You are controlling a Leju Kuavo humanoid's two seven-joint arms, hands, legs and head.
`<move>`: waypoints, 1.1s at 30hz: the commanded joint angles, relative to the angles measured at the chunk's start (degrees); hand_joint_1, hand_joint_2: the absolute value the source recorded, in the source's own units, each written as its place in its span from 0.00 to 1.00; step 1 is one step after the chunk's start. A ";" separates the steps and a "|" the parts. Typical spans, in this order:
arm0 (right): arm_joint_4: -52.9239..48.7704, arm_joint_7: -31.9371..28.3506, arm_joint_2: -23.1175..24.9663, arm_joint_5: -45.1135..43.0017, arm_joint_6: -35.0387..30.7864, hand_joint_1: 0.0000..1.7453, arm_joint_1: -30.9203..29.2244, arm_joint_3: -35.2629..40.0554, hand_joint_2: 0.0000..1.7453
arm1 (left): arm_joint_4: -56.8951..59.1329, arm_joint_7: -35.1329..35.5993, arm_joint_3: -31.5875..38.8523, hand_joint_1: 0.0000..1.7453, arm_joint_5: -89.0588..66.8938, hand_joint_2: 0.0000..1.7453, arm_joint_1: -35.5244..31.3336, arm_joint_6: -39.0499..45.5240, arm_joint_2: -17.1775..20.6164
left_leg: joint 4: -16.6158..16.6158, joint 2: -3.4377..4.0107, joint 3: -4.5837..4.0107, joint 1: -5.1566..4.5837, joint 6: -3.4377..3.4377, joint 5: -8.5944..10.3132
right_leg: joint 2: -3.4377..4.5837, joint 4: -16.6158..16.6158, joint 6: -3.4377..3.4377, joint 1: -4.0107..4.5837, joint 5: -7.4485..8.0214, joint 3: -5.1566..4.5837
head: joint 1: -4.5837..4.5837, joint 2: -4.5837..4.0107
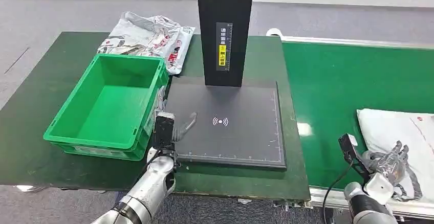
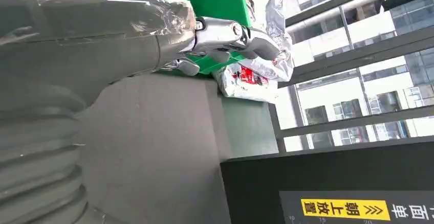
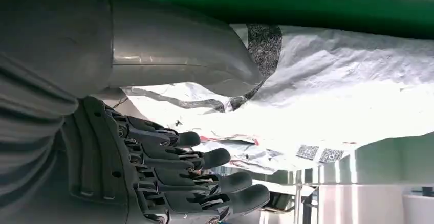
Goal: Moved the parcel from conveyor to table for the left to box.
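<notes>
The white parcel (image 1: 396,132) lies flat on the green conveyor (image 1: 348,91), at the lower right of the head view. Its long axis runs along the belt's length toward the right edge of the frame, where it is cut off, and its rounded near end points toward the table. In the right wrist view the parcel (image 3: 332,96) shows as crinkled white film with red print and small code labels.

The right hand (image 1: 391,162) is at the parcel's near lower corner, its dark fingers (image 3: 204,158) stretched out and slightly apart beside the film while the grey thumb lies over the bag's surface. Whether it has actually caught hold of the film I cannot tell.

Left of the belt, on the dark green table (image 1: 51,91), sits a black scanner pad (image 1: 240,106) with a black upright post (image 1: 225,29) at its back. The left hand (image 1: 176,127) hovers over the pad's left edge, fingers loosely spread and holding nothing.

Just beside that hand stands a green plastic box (image 1: 82,132), upright, with nothing in it. Behind it, at the upper left, a crumpled silvery bag (image 1: 148,37) with red print lies on the table, touching the box's far rim.
</notes>
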 commanded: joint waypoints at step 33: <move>4.17 19.99 -2.27 0.50 17.58 0.00 0.15 13.78 1.00 | 0.42 0.15 4.94 0.00 1.27 1.00 -0.49 -4.07 -0.02 | -0.08 0.22 0.21 0.01 0.00 -0.07 | 0.19 -0.10 -0.03 0.02 0.00 0.15 | 0.00 0.00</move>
